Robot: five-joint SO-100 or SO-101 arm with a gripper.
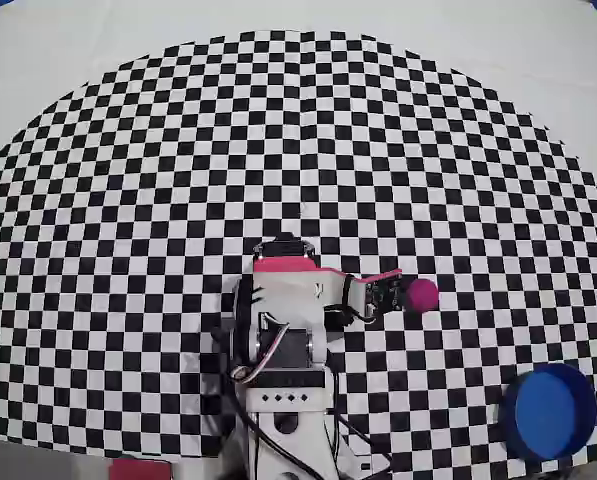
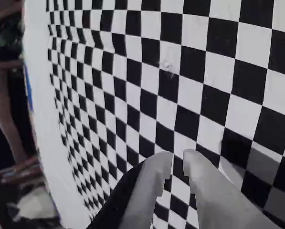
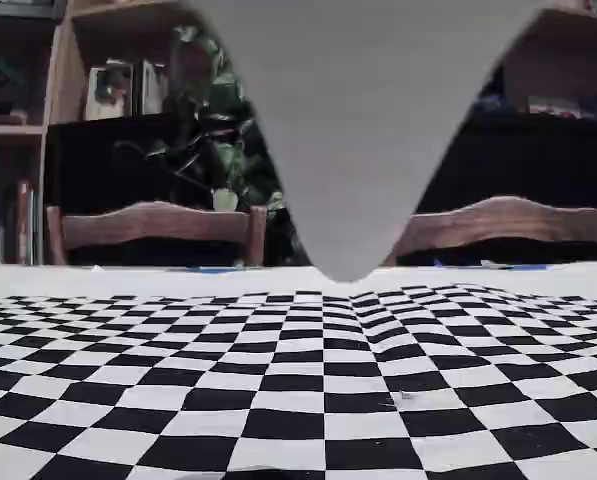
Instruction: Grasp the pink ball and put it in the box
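- In the overhead view the gripper is pointing up the picture, away from the arm's base, and the pink ball is sitting off to the right of the arm, away from the gripper's tip.
- In the wrist view two pale fingers are showing at the lower edge with a narrow gap between their tips, so the jaws are standing nearly closed; no ball is appearing in that view.
- The fingers are running out of frame at the bottom of the wrist view, and their roots are cut off.
- The arm is sitting low in the overhead view, its white and pink body covering the cloth beneath; its base is running off the near edge.
- The blue box is lying at the near right of the overhead view, well apart from the ball, its rim wholly inside the frame.
- The checkered cloth is covering the table; its squares are bending under the lens.
- In the fixed view a large grey blurred shape is hanging from the top edge and hiding the centre; what it is cannot be made out.
- Behind it, two wooden chairs and dim shelves are showing; shelf contents are too dark to identify.
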